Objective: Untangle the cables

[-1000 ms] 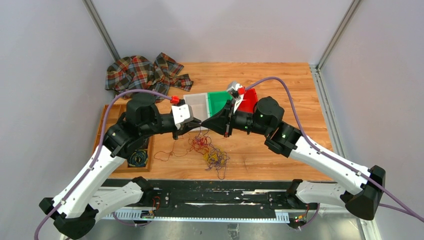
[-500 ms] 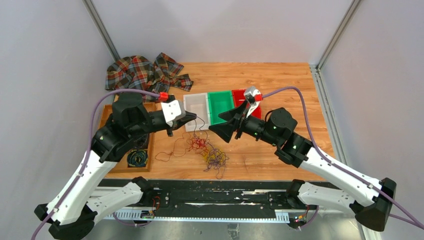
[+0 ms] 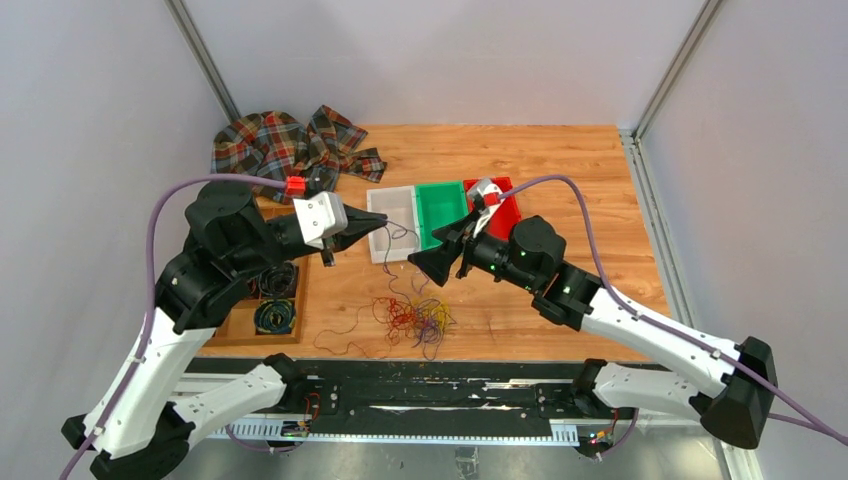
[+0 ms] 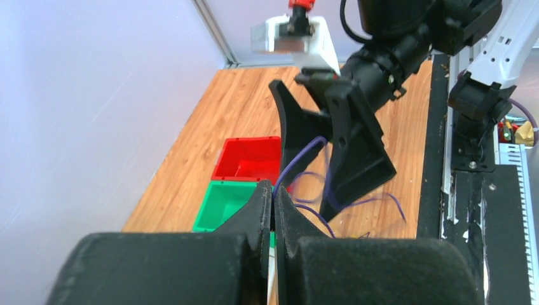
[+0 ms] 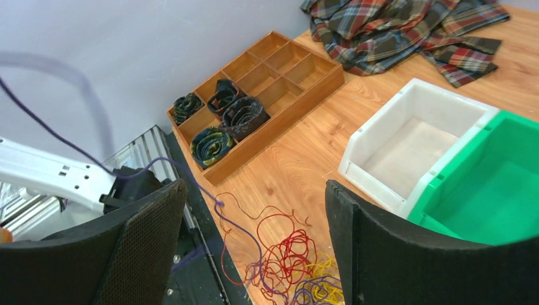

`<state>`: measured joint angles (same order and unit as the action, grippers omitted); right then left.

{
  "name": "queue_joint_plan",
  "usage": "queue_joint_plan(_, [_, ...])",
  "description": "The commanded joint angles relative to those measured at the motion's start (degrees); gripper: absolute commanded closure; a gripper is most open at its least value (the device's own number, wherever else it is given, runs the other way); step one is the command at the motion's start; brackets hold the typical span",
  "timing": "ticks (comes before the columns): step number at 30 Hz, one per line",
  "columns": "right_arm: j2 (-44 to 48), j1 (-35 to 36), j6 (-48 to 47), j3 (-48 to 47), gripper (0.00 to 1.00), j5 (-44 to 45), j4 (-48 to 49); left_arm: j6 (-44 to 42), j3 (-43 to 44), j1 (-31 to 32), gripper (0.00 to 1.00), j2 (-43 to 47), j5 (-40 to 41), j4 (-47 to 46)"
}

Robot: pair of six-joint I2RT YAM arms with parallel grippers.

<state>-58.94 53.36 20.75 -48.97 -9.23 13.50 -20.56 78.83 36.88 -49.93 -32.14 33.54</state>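
Cables [image 3: 415, 318] tangled on table [image 3: 560, 170]; coiled cords [image 5: 243, 115] in wooden tray [image 5: 286, 121] compartments.

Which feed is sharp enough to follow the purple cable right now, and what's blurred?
Left wrist view: the purple cable is crisp, pinched in the left end effector, whose near fingers are soft and dark. Right wrist view: the tangled cables are sharp; the near part of the purple cable upper left is a blur. Top view: evenly lit, no glare, though they look hair-thin.
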Motion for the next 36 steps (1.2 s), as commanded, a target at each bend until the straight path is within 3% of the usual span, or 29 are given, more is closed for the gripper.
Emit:
queue_joint_plan(1, [-2.23, 1.31, -0.73, 0.67, 0.20, -3.30, 6.17, 1.83, 5.07, 0.30, 0.99, -1.84, -1.26, -1.02])
queue_joint_plan(17, [-8.83, 5.03, 1.65, 5.89, 0.18, -3.92, 17.26, 1.50, 18.03, 0.29, 1.00, -8.00, 1.61, -3.85])
queue_joint_plan(23, [-13.77, 5.70, 2.07, 7.78, 0.27, -0.46, 18.95, 2.04, 20.86, 0.29, 1.00, -9.07, 6.38, -10.65])
queue_joint_plan(31, [-19.92, 5.70, 3.31, 11.36, 0.46, 5.69, 24.13, 5.76, 29.71, 0.30, 1.00, -12.19, 9.06, -14.28])
queue_joint_plan(36, [-24.52, 5.70, 4.07, 12.38, 0.47, 6.74, 24.95, 6.79, 32.83, 0.29, 1.00, -13.02, 11.84, -18.34])
